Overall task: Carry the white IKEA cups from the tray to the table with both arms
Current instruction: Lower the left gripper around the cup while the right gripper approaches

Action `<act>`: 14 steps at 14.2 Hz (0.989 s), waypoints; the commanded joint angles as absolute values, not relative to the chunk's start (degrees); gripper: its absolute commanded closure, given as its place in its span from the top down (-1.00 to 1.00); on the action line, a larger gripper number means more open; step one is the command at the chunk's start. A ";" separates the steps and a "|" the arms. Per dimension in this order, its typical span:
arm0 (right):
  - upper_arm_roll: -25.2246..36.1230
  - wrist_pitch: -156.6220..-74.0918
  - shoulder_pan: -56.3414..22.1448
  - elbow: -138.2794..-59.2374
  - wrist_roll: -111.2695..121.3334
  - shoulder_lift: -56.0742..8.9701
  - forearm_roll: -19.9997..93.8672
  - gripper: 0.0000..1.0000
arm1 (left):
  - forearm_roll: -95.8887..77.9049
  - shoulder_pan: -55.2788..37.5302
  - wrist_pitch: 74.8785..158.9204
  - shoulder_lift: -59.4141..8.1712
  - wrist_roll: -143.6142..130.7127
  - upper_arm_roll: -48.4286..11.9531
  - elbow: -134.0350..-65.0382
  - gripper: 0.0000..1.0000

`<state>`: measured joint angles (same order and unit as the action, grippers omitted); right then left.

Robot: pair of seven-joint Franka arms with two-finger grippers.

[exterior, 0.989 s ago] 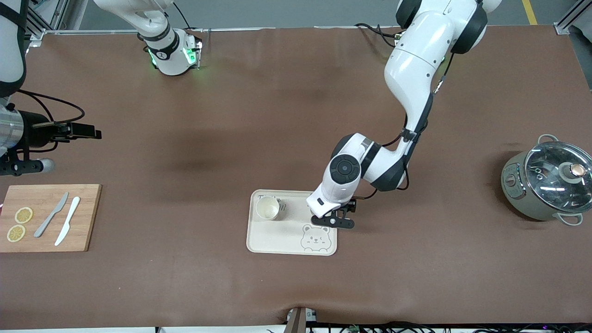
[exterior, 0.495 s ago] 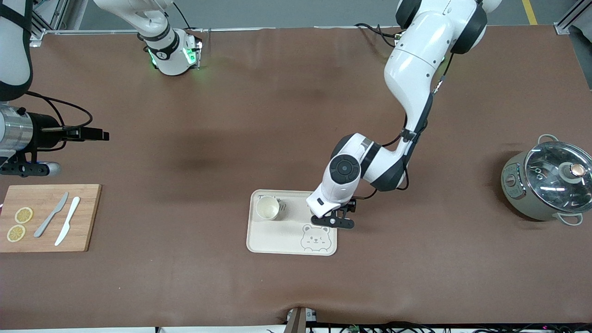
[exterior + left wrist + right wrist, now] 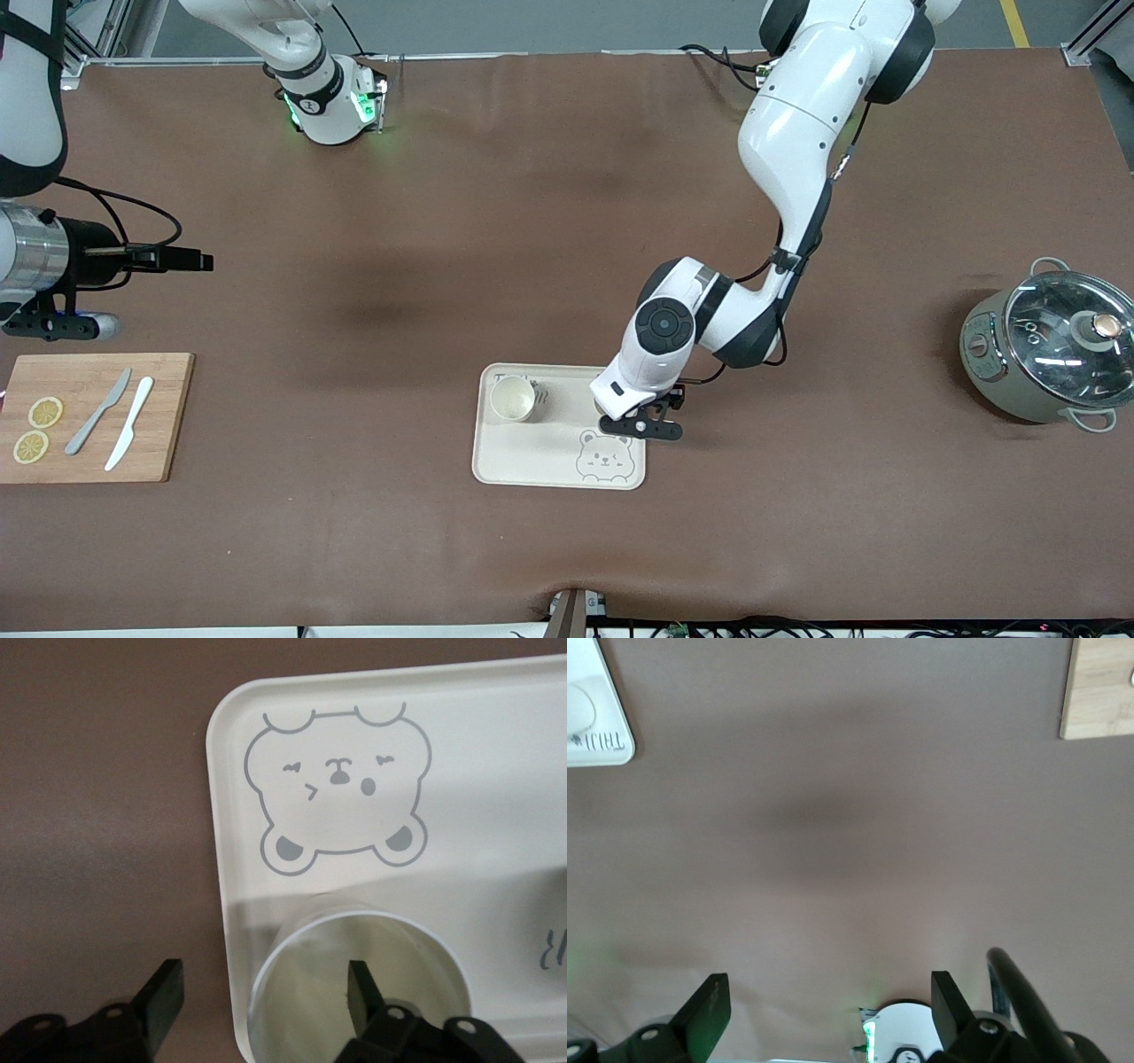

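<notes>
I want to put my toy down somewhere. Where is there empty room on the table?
The widest bare stretch of table lies between the cutting board and the bear tray. Another lies between the tray and the pot. The tray is crowded: one white cup, and the open left gripper around a second cup.

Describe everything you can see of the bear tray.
The tray is a cream rounded rectangle with a low raised rim, plastic-looking, lying flat on the brown table nearer the front camera. A grey line-drawn bear face marks one corner; grey lettering shows partly. One white cup stands upright on it, and a second cup sits under the left gripper, one of its fingers inside the rim.
</notes>
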<state>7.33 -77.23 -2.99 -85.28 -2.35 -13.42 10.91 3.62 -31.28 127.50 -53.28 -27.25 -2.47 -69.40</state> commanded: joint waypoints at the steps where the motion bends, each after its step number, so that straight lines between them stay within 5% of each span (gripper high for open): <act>1: 7.29 -78.39 -4.30 -85.43 -7.55 -14.23 12.83 1.00 | 2.90 -31.29 127.97 -53.53 -26.98 -1.85 -68.91 -1.00; 14: -0.61 -88.50 -6.94 -85.34 -35.48 -18.89 14.33 1.00 | 1.15 -31.29 127.97 -52.74 -27.77 -1.85 -68.91 -1.00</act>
<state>0.51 -86.91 -6.55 -85.34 -30.78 -17.87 13.33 2.45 -31.06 127.80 -53.26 -27.25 -2.35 -69.10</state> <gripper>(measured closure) 0.000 0.965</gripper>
